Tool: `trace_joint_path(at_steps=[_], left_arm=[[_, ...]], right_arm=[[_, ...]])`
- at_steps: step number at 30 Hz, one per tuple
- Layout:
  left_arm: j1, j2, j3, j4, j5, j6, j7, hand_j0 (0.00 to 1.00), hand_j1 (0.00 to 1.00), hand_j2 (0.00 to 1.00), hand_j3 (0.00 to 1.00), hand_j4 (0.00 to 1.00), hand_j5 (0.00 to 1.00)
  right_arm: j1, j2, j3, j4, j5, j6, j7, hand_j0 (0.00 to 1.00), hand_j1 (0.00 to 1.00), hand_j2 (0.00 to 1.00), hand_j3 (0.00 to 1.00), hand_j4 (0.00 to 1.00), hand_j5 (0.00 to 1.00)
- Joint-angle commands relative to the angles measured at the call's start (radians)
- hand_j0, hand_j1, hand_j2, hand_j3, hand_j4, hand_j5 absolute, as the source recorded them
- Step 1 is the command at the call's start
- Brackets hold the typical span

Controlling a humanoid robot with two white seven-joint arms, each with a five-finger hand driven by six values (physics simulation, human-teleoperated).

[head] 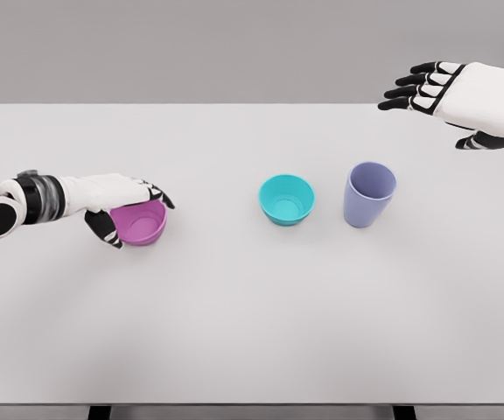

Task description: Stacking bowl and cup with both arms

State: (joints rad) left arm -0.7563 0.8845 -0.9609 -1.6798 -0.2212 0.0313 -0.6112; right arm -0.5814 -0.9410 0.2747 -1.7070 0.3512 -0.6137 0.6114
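Your left hand (121, 206) is wrapped over the purple bowl (140, 223) on the left side of the tabletop (234, 324).

The purple bowl sits upright on the tabletop, and your left hand's fingers (157, 194) curl over its far rim while the thumb (105, 227) presses against its near left side, so the bowl lies between them in a grasp. Well to the right, near the middle of the tabletop, stands a teal bowl (287, 199), upright and open side up. Just beside it on the right, apart from it, stands a lavender cup (369, 194), also upright. Your right hand (462, 101) hangs above the far right corner of the tabletop, well apart from the cup, its fingers stretched out toward the left and holding nothing.
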Motion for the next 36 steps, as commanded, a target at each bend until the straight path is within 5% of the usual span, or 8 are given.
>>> trace_joint_path(at_steps=[1,36], left_arm=[[0.0,0.002,0.001,0.0,0.002,-0.001,0.0,0.76,0.76,0.76,0.76,0.76,0.76],[-0.092,-0.05,0.007,-0.051,0.01,-0.005,0.0,0.66,0.66,0.66,0.66,0.66,0.66]], right_arm=[[0.0,-0.001,0.0,0.001,-0.004,0.003,-0.001,1.0,1.0,1.0,1.0,1.0,1.0],[-0.002,-0.002,0.001,0.001,-0.004,0.003,-0.001,1.0,1.0,1.0,1.0,1.0,1.0]])
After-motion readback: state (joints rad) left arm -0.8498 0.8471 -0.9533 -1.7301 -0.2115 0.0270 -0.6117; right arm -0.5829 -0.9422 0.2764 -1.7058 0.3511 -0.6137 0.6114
